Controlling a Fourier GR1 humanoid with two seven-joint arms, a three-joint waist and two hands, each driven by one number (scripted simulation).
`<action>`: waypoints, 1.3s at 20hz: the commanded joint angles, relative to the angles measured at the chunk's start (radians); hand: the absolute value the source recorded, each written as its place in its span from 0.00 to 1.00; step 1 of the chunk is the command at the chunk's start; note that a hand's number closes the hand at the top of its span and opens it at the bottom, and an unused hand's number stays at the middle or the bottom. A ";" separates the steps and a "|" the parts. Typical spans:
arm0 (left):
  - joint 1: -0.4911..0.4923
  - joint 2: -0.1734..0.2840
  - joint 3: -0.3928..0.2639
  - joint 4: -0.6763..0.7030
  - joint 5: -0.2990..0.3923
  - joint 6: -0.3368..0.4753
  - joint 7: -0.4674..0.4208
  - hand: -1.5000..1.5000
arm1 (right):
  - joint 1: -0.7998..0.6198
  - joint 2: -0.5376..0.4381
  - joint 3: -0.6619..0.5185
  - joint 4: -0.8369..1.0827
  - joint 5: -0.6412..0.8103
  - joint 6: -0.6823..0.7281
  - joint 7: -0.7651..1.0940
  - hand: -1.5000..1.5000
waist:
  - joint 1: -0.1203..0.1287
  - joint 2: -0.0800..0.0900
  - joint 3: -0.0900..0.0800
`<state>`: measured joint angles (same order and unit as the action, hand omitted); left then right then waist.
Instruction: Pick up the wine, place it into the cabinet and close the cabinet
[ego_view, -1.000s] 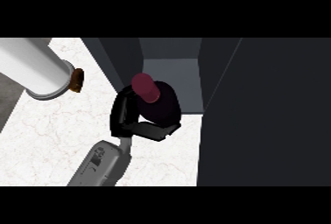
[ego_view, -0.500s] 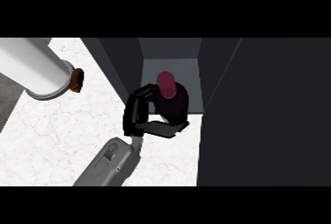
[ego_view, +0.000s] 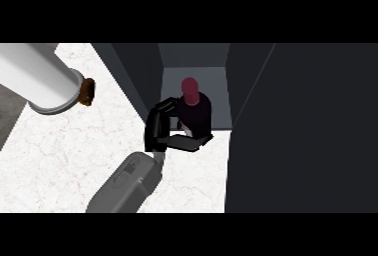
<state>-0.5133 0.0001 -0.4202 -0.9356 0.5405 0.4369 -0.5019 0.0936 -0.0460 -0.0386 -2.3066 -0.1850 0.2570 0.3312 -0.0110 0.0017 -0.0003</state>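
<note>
The wine (ego_view: 195, 106), a dark bottle with a red cap, is held in the mouth of the dark cabinet (ego_view: 218, 82), not yet set on its grey shelf. My left hand (ego_view: 156, 131) is shut on the bottle from its left and near side, fingers curled round the body, thumb across the front. Its grey forearm (ego_view: 125, 185) comes in from the lower edge. The bottle's lower part is hidden by the hand. The cabinet door (ego_view: 303, 130) stands open as a large dark panel at the right. My right hand does not show.
A big white cylinder (ego_view: 37, 75) lies at the upper left on the white marble counter (ego_view: 66, 160), with a small brown piece (ego_view: 87, 92) at its end. The cabinet's left wall (ego_view: 136, 75) rises just left of the hand.
My left hand has carried the wine to the right and a little deeper, from the cabinet's left edge into its opening. Most of that motion came early; the last half second shows little.
</note>
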 joint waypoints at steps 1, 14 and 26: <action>-0.016 0.000 -0.021 0.065 0.071 -0.008 -0.054 1.00 | 0.058 0.016 0.017 0.014 0.014 0.033 -0.065 0.00 | -0.001 0.000 0.000; -0.172 0.000 -0.005 0.358 0.288 -0.197 -0.181 1.00 | -0.078 0.022 0.020 0.066 0.023 -0.041 0.021 0.00 | -0.006 0.002 0.000; -0.317 0.000 -0.037 0.522 0.438 -0.231 -0.219 1.00 | -0.093 0.019 0.020 0.064 -0.006 -0.024 0.015 0.00 | -0.024 0.008 -0.001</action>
<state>-0.8008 0.0001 -0.4432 -0.4591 0.9310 0.2233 -0.7033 0.0755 -0.0340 -0.0366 -2.2597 -0.2019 0.2652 0.3110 -0.0310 0.0071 -0.0006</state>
